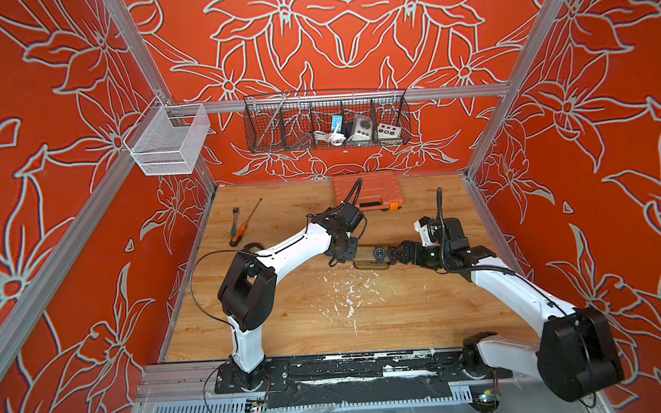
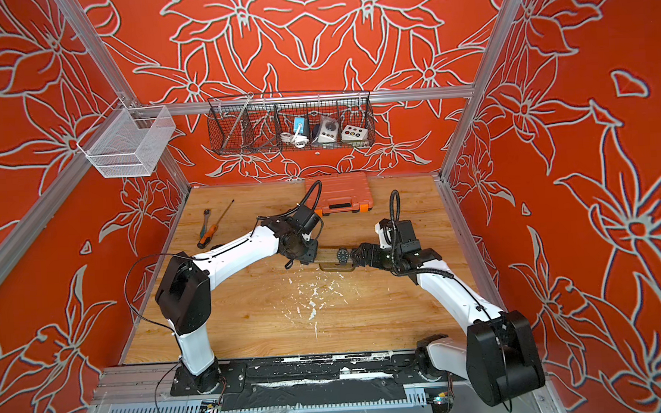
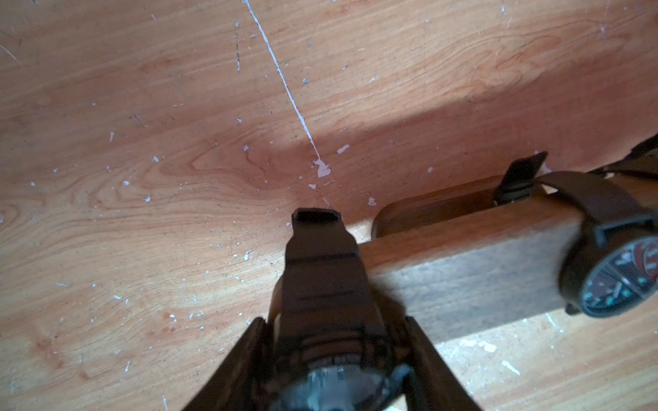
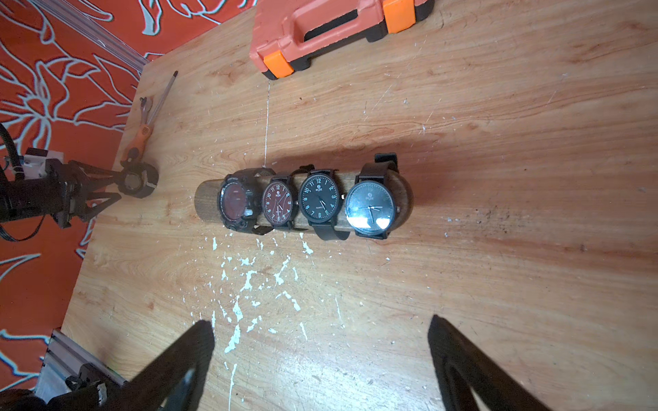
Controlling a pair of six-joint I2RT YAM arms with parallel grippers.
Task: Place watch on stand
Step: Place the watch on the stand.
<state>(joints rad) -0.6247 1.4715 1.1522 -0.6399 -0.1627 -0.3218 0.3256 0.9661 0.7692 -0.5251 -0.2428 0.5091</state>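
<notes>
In both top views the long dark-brown wooden bar stand (image 1: 365, 252) (image 2: 325, 254) lies just past the table's centre toward 12 o'clock. The left gripper (image 1: 341, 253) is at its 9 o'clock end and the right gripper (image 1: 397, 254) at its 3 o'clock end.

In the left wrist view the left claw is part-closed on a black round-faced watch (image 3: 334, 384), whose strap reaches across the bar's end.

In the right wrist view the right claw (image 4: 318, 322) gapes wide and empty. Four watches (image 4: 318, 203) already sit on the bar.

By my judgement, what is left is to seat the held watch and let go.

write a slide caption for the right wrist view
Four watches sit on the wooden stand, orange case nearby, right gripper jaws wide open.
</notes>
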